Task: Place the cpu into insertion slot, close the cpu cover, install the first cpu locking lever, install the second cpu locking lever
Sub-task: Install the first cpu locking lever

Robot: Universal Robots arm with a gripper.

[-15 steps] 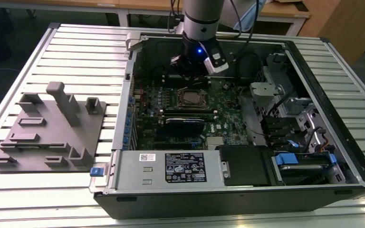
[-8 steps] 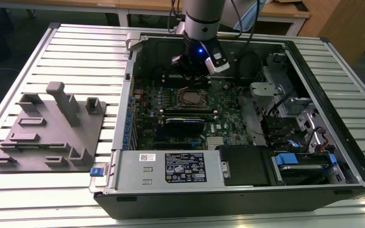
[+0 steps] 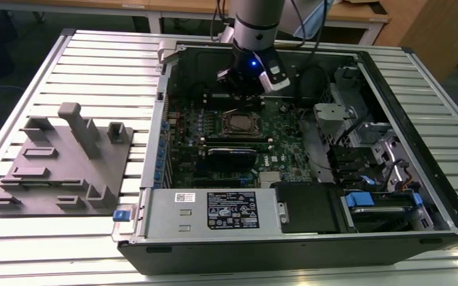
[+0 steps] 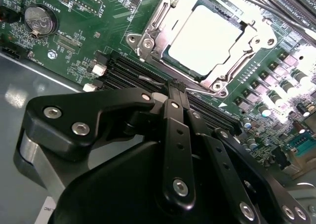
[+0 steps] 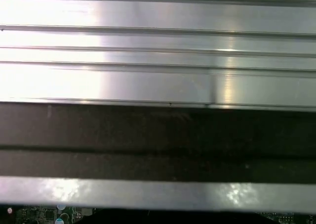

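**Over the socket, fingers pinched together, cpu already home**

At six o'clock in the exterior view, nearest the camera, the power supply box [image 3: 233, 210] fills the front edge of the open computer case [image 3: 420, 196]. The case lies on its side on the slatted table [image 3: 102, 65], presumably so that the green board [image 3: 281, 140] faces up where an arm from above can reach it. Out at nine o'clock of the case, close beside it, stands a grey fixture block [image 3: 62, 161] (a parts holder, I would guess).

Further in, a long black card [image 3: 231, 155] lies across the board. Just beyond it, near the middle of the board, sits the insertion slot [image 4: 164, 57] with the cpu [image 3: 237, 123] in it. In the second wrist view the cpu [image 4: 205, 38] shows its pale top lying flat and square in the socket. The cpu cover [image 4: 237, 66] frames it all round and is down over the chip's edges as far as I can judge, which would keep the chip pressed on its contacts. Whether either locking lever is latched I cannot tell.

Farther on, at twelve o'clock of the socket, the gripper [image 3: 243, 95] hangs from the arm [image 3: 253, 24], low over the board. Its fingers [image 4: 173, 110] are drawn together to a narrow tip with nothing between them. The tip is poised above the memory slots [image 4: 123, 70], just beside the socket. By my reckoning, a closed tip like that suits pressing rather than grasping.
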